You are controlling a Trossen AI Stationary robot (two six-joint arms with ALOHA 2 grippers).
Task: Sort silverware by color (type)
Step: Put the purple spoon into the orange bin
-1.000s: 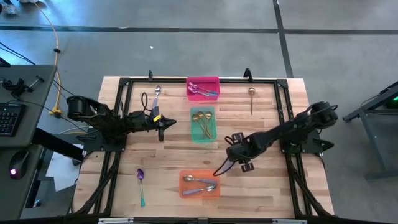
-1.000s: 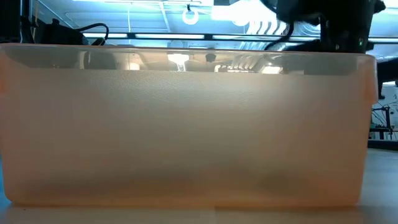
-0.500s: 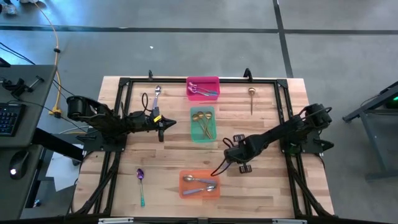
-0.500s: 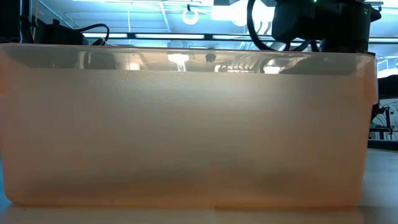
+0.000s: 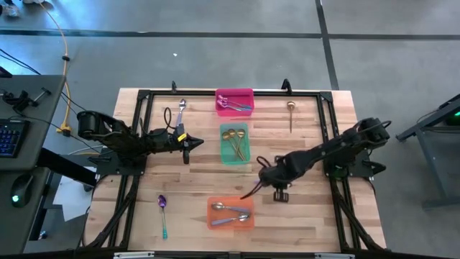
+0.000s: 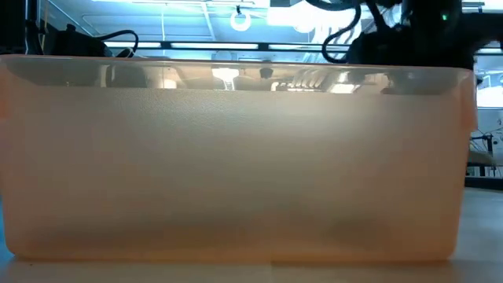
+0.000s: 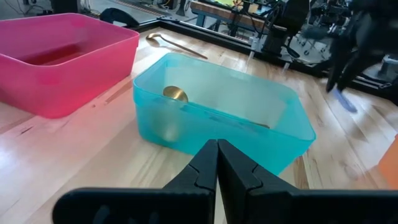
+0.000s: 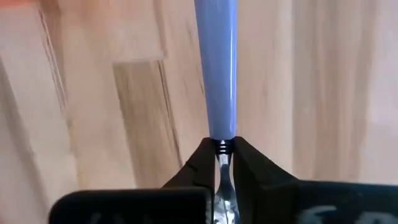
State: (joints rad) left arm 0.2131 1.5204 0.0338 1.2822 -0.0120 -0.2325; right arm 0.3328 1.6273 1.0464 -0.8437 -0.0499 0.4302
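Three rectangular bins sit along the middle of the wooden table (image 5: 316, 223), and none of them, nor anything else in sight, carries writing that can be read. The pink bin (image 5: 235, 101) at the far edge holds a few utensils with purple and bluish parts. The teal bin (image 5: 234, 143) just in front of it holds gold spoons (image 5: 233, 140); from the left wrist view one gold bowl shows through its wall. The orange bin (image 5: 231, 214) near the front edge holds silver spoons (image 5: 231, 212), and its side fills the low view.

The right gripper (image 8: 219, 163) is between the teal and orange bins, to their right, its fingers pinched on a utensil with a lavender-blue handle (image 8: 216, 62), at the point where the handle meets the metal stem.

The left gripper (image 7: 217, 149) waits left of the teal bin, fingers pressed together with nothing between them.

Loose on the table lie a silver spoon (image 5: 182, 109) near the far left, a gold spoon (image 5: 290, 114) near the far right, and an iridescent purple spoon with a teal handle (image 5: 162, 214) left of the orange bin.
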